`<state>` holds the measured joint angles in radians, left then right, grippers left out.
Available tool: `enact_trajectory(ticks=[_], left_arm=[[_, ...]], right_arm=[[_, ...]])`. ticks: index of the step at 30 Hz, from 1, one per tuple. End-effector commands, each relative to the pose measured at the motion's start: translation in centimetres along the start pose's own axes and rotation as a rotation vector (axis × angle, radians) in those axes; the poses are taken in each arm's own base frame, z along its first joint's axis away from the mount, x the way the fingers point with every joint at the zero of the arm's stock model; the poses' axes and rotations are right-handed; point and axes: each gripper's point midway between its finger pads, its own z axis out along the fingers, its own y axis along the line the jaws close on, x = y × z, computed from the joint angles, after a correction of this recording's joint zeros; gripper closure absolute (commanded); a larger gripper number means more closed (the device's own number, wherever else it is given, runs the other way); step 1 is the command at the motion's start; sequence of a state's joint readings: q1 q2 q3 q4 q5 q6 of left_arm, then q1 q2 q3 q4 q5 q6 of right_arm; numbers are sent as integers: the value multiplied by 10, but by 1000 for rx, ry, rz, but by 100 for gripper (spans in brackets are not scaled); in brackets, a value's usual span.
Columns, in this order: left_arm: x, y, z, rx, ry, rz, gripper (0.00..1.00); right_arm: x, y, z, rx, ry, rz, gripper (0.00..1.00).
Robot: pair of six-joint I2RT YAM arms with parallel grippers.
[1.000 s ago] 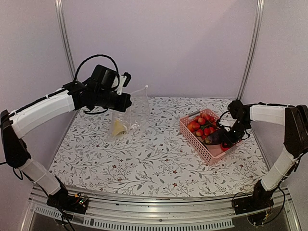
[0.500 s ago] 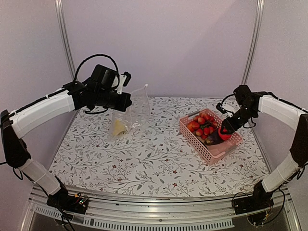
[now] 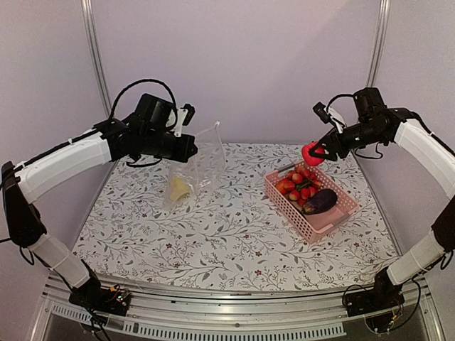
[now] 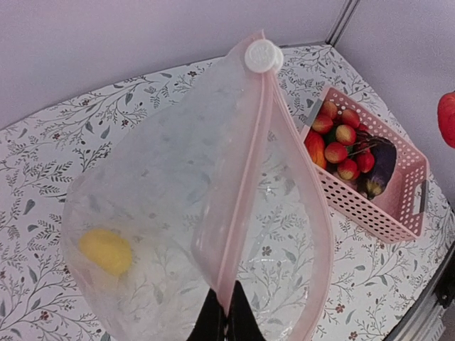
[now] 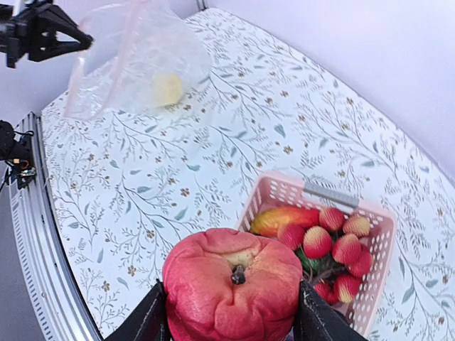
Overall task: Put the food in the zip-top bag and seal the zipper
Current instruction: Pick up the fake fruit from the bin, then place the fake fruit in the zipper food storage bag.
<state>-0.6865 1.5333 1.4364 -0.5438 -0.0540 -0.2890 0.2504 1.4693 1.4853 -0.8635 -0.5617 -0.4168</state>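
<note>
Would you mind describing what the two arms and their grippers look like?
Both arms have white shells with black joints and bases. The left arm has a black cable looping above its black wrist; the right arm shows thinner black cabling near its wrist. The left gripper and right gripper have black fingers.

Soft even lighting, all views; shadows faint. Mild glare on bag (image 4: pixel 178 177) plastic. Wrist views slightly soft, edges bowed.
</note>
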Motion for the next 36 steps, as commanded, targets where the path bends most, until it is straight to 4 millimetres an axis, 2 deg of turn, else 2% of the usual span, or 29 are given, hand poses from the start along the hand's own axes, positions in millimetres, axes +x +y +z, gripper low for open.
enact_trajectory(ticks=[1,8,13,17,20,25,31,34,36], left_arm=[[-18,-11,2,56,-41,-31,100],[-22,-32,4,118,-42,-32,100],[-23,-49,6,153,-37,-18,100],[-27,-59,1,176,-49,-12,100],[-32,-66,-6,193,-64,-15,100],[-33,-80,-20,259,-76,-10,100],[-35,-81,-28,273,-94,-23,100],[-36,-79,-31,268,-107,-28,100],[-36,-79,-31,269,-108,-27,100]], right_arm=[[-57,56,-14,-142,-170,-148,66],[-107,124,-11,-273,-272,-317,65],[-135,168,5,-356,-300,-372,65],[-146,187,26,-390,-303,-392,64],[-149,193,42,-401,-304,-387,64],[-147,189,73,-410,-273,-334,63],[-131,160,123,-274,-184,-272,58],[-123,144,138,-197,-145,-256,47],[-121,145,137,-202,-139,-257,35]])
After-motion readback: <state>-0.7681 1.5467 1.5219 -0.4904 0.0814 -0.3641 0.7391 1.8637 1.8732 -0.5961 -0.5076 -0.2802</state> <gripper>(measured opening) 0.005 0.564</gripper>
